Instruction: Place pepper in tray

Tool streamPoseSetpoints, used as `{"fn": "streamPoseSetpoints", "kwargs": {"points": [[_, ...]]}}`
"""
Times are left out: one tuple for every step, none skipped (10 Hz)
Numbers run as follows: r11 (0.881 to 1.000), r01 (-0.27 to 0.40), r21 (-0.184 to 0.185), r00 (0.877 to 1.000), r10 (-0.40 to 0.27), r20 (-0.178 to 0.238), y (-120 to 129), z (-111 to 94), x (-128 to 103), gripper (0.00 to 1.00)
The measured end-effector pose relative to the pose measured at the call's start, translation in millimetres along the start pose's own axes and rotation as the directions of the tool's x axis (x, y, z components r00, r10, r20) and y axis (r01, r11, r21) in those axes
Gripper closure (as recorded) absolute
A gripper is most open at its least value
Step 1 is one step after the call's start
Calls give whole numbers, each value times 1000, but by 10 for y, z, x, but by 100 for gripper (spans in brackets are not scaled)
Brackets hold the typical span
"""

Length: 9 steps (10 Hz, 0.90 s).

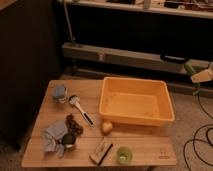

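Observation:
The tray [135, 119] is a large orange-yellow bin on the right half of the wooden table [145, 146], and it looks empty. My gripper [201, 76] hangs in the air past the tray's right side, above the floor and higher than the rim. A dark green, elongated, curved thing, the pepper [190, 69], sticks out at the gripper's left side, clear of any surface, so it is held. No pepper lies on the table.
On the table's left: a blue-grey cup [60, 92], a white-headed brush [75, 101], dark grapes [74, 124], a crumpled cloth [51, 135], a dark round item [67, 139]. In front of the tray: a yellow onion-like ball [106, 127], a block [101, 150], a light green cup [123, 154]. Cables lie on the floor at right [200, 142].

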Motion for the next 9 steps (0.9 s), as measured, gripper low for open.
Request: {"fn": "streamPoseSetpoints", "kwargs": {"points": [[997,8,-77,999,-4,50,101,82,-78,100],[989,21,-149,996,-8,83,204,168,-149,100],[982,29,-189,995,-11,96,261,227,-189,100],[978,37,-204,995,-17,98,325,277,-235,100],[979,44,-201,996,-27,86,375,377,-312,100],[980,43,-196,997,-30,68,415,495,-399,100],[981,33,-191,999,-25,45,392,608,-404,100],[982,28,-188,999,-22,35,374,645,-390,100],[982,27,-186,999,-21,37,367,630,-386,100]]}}
